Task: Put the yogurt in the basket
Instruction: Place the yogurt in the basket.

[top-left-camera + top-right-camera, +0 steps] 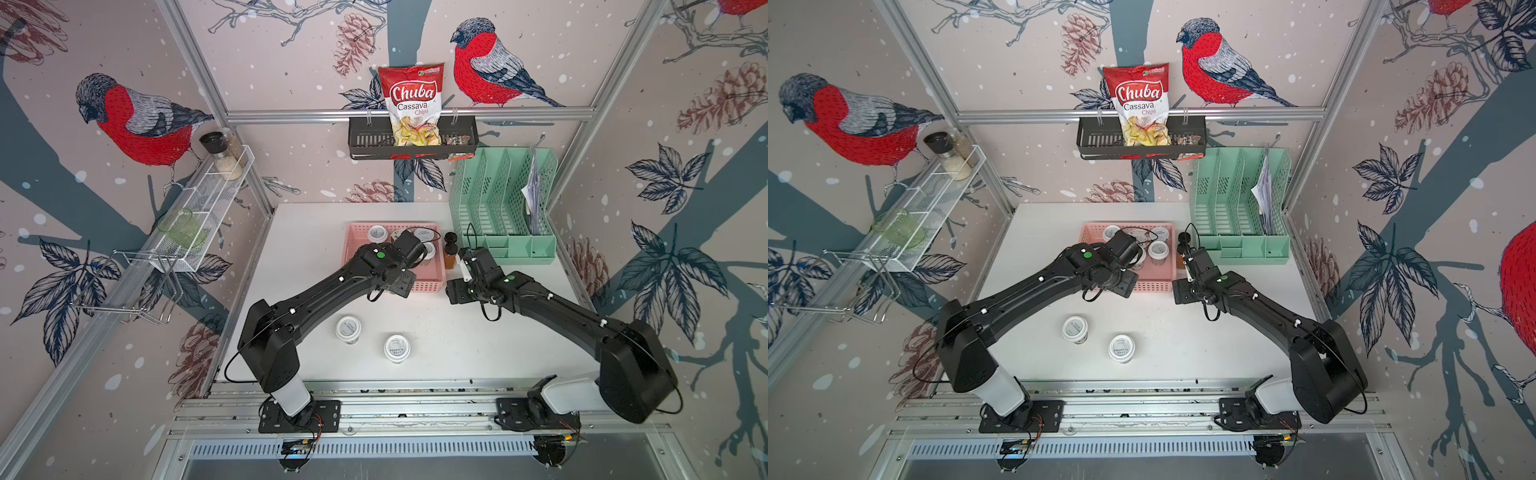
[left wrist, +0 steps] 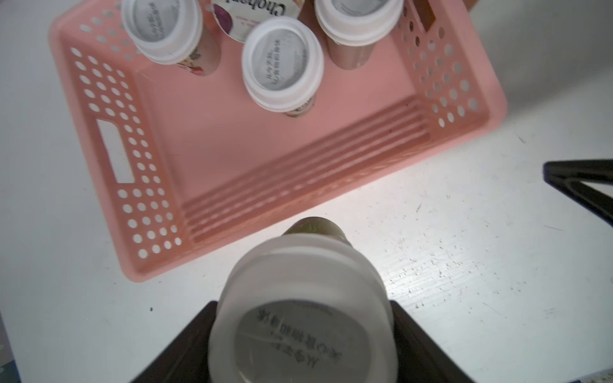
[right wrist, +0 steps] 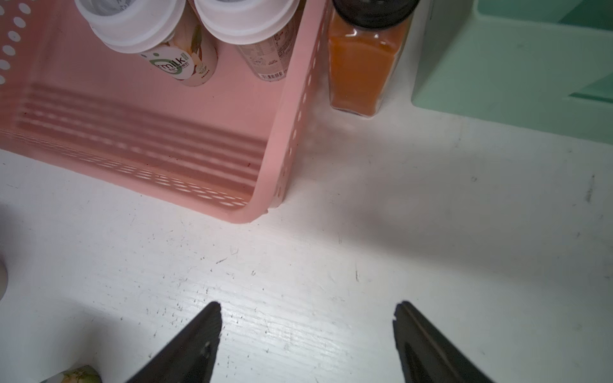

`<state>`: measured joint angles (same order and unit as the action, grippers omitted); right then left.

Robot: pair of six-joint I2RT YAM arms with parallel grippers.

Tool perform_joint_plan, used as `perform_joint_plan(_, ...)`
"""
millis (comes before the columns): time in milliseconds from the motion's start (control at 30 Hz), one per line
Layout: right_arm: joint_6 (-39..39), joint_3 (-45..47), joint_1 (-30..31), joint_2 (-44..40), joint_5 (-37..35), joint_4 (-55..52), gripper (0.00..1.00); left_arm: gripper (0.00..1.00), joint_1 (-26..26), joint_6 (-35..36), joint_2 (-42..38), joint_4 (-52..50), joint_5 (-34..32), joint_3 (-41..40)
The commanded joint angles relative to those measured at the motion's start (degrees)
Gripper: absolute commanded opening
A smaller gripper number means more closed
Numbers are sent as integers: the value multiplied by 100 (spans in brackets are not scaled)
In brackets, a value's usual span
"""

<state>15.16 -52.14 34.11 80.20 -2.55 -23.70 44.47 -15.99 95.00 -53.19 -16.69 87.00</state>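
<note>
Closest to your left wrist camera is a yogurt cup (image 2: 303,318), its white lid facing the lens. Your left fingers (image 2: 421,341) are clamped on it from both sides. It hangs over the counter (image 2: 464,248), just short of the near wall of the pink basket (image 2: 116,149). Its base is clear of the counter.

Inside the basket, three white-lidded cups (image 2: 282,63) stand upright toward the far side. The wider Chobani cup (image 2: 248,13) sits just behind them, partly cut off by the frame edge. In both top views your left arm (image 1: 332,286) reaches across the basket's near edge and hides part of what lies in it.

Two loose cups (image 1: 348,328) stand upright on the counter near the front, between the two arms and well apart from the basket.

Your right fingers (image 3: 195,341) stand wide apart with nothing between them. They hover above scuffed counter near the basket's near right corner. A brown spice jar (image 3: 365,59) with a black cap stands just beside the basket's right wall, between it and the mint-green organiser (image 3: 514,66).
</note>
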Motion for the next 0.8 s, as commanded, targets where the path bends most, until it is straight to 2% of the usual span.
perform_joint_plan(0,-26,-24,-9,-18,-13,98,84,77,-358,318,40,-169,-175,189)
perform_joint_plan(100,-18,-16,-18,-38,0,90,84,76,-886,388,163,-21,107,329)
perform_joint_plan(200,-14,8,-42,-56,48,127,84,76,-1220,364,440,122,-135,563)
perform_joint_plan(367,-22,-5,-93,-53,199,162,84,76,-1747,270,1047,417,-178,1058)
perform_joint_plan(633,-14,37,-175,-134,367,228,84,75,-2012,293,1910,665,-269,1688)
perform_joint_plan(767,-18,37,-221,-151,422,234,84,75,-2029,275,2172,775,-92,1828)
